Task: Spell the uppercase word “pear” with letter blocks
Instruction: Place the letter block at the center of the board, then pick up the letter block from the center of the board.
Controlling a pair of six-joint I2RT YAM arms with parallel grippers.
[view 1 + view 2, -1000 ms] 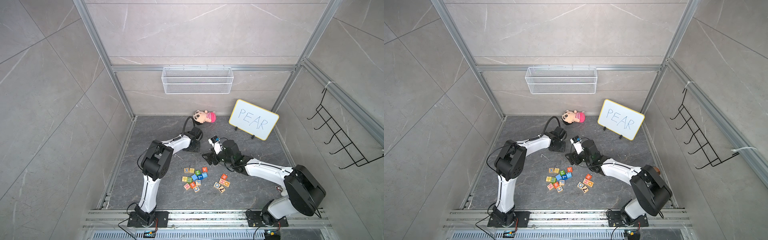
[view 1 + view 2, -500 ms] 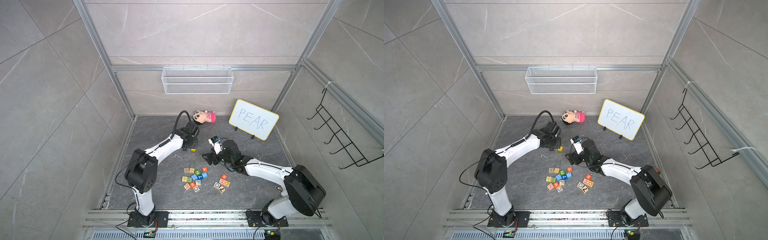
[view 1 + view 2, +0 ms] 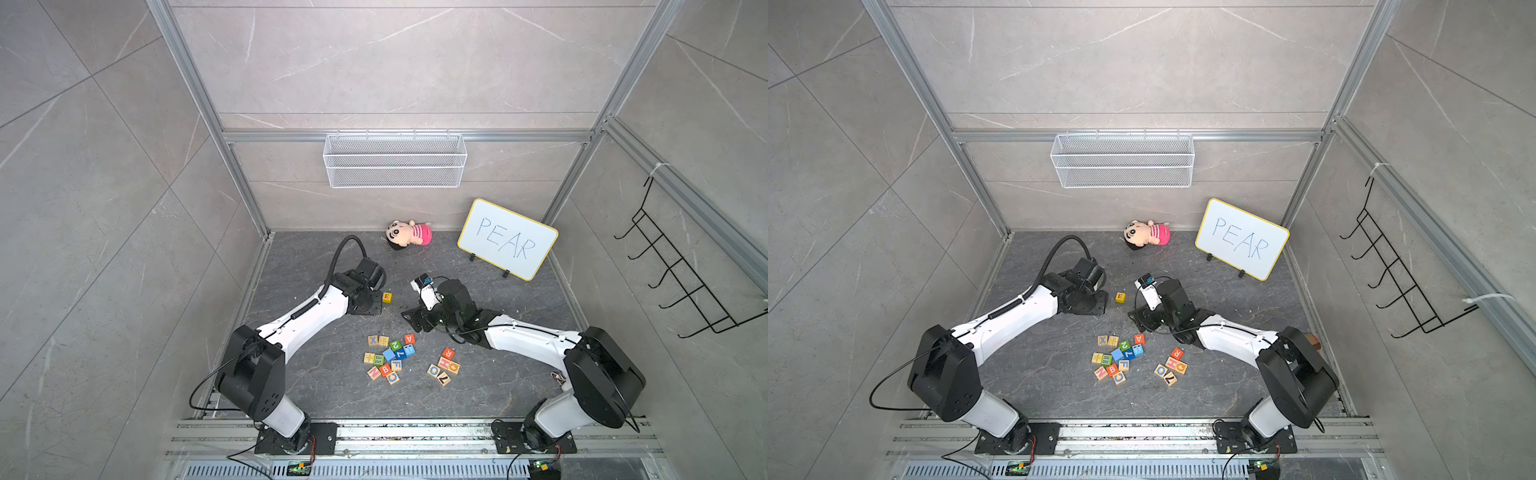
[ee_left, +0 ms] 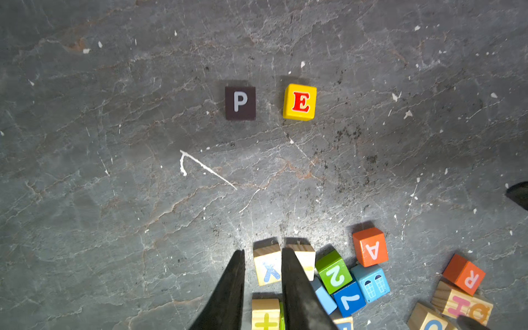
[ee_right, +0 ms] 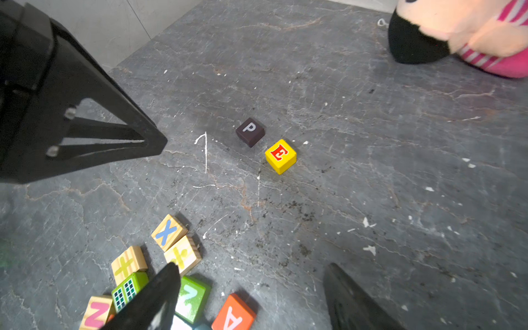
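Slate floor (image 4: pixel 114 200), P block (image 4: pixel 240 103), E block (image 4: pixel 299 102), face-up

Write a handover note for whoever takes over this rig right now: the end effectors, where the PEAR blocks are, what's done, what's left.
Left end effector: part open, holding nothing.
Right end effector: open, holding nothing.
Black P block and yellow E block: side by side on the floor with a gap between them, letters up, reading P then E.
Orange-red A block: at the edge of the larger pile of loose blocks.
Red R block: at the edge of the smaller pile.
Done: P and E placed.
Left: set A after E, then R.
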